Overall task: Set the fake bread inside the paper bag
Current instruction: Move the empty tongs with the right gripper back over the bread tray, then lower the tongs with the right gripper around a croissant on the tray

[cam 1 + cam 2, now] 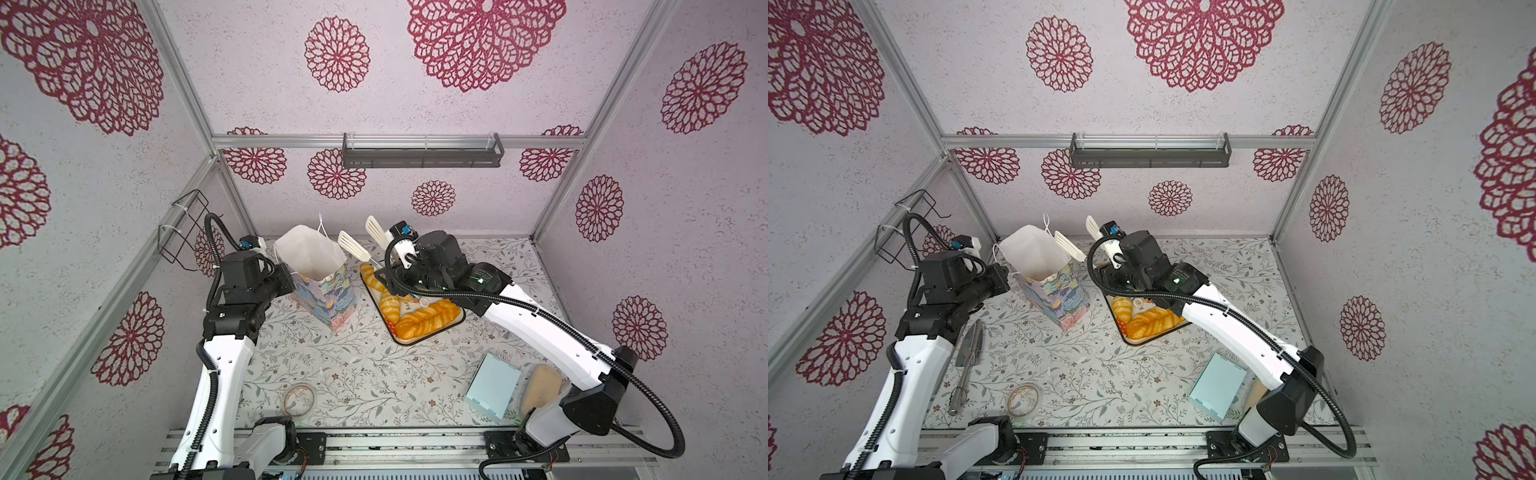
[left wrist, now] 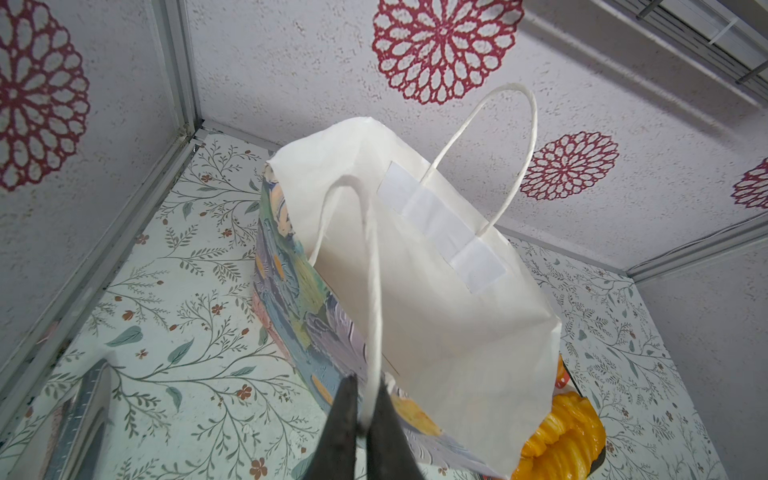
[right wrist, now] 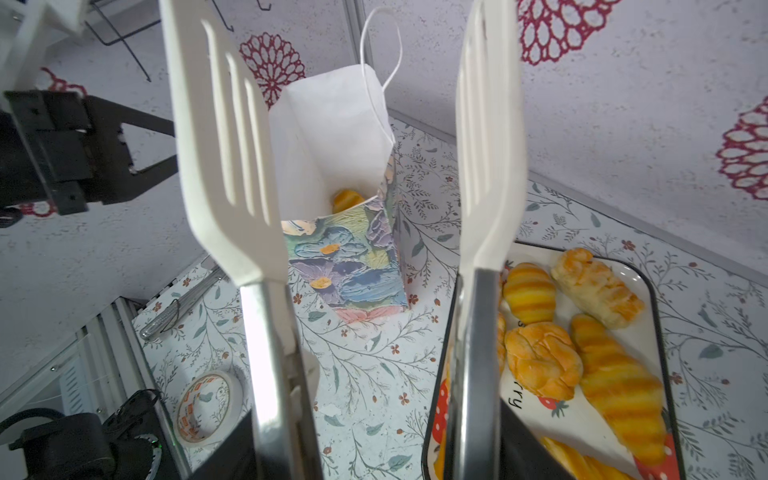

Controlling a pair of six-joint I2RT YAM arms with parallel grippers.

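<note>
The paper bag stands upright with its mouth open, flowers outside and white inside. My left gripper is shut on its near white string handle. One piece of fake bread lies at the bag's bottom. More fake bread lies on the tray right of the bag: a braided loaf, croissants and a bun. My right gripper, part open, holds white slotted tongs. The tongs stand open and empty, raised between bag and tray.
A pale blue flat box and a tan pad lie front right. A tape roll lies front left, with metal utensils beside it. A wire rack hangs on the left wall and a dark shelf on the back wall.
</note>
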